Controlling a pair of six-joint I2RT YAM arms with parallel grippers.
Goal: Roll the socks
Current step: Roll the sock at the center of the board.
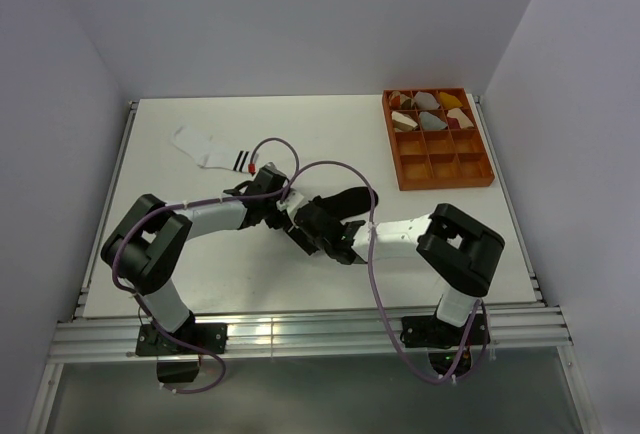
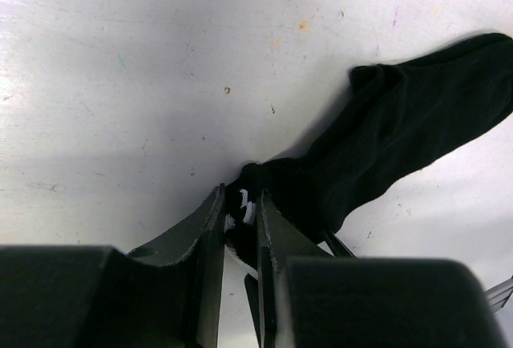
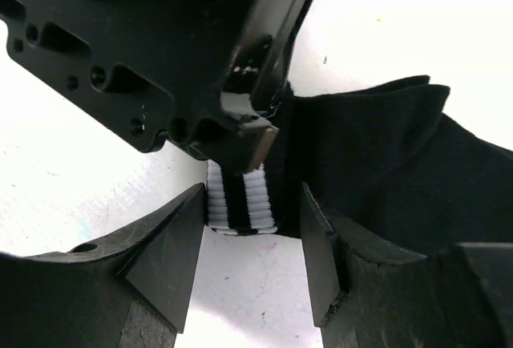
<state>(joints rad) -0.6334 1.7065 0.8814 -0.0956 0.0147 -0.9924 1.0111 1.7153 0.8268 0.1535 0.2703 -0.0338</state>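
Observation:
The black sock [image 1: 347,200] lies mid-table, its foot stretched toward the far right [image 2: 401,131]. My left gripper [image 1: 284,204] is shut on its white-striped cuff [image 2: 240,208], pinched between the jaws [image 2: 240,196]. My right gripper [image 1: 312,226] is open; the striped cuff [image 3: 240,204] sits at the mouth of its jaws [image 3: 252,232], just under the left gripper's finger [image 3: 244,135], with the black foot [image 3: 377,155] to the right. The white sock [image 1: 210,148] with two black cuff stripes lies flat at the far left, apart from both grippers.
An orange compartment tray [image 1: 468,166] stands at the far right, with rolled bundles [image 1: 430,109] in its back cells. The two arms meet closely at mid-table, cables looping over them. Metal rails run along the near edge [image 1: 300,334].

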